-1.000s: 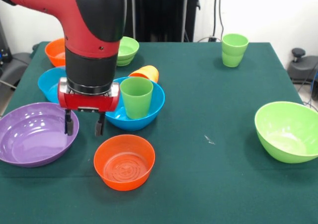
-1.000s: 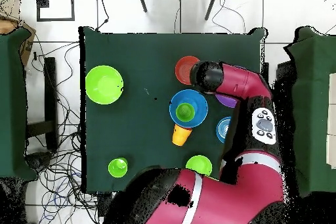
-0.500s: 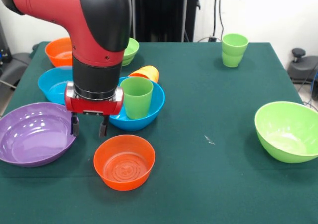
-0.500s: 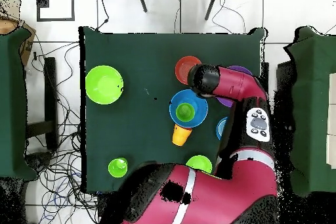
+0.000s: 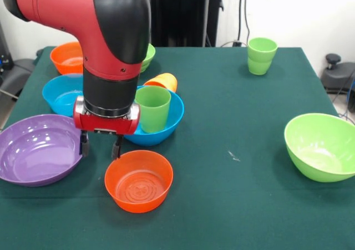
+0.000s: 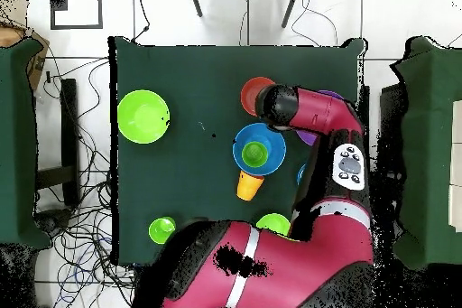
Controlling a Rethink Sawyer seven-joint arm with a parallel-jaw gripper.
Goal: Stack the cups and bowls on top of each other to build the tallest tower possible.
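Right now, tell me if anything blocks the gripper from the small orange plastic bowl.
Nothing visible does. The open gripper hangs just beside the small orange plastic bowl, between it and the purple bowl.

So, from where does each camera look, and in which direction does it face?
Front view: sits across the table, facing the robot; shows the red and black arm descending, gripper open beside the orange bowl.
Overhead view: sits above, looking straight down, robot's base at the bottom; shows the arm's back.
Both show the green cup standing in the blue bowl, turned half round between views.
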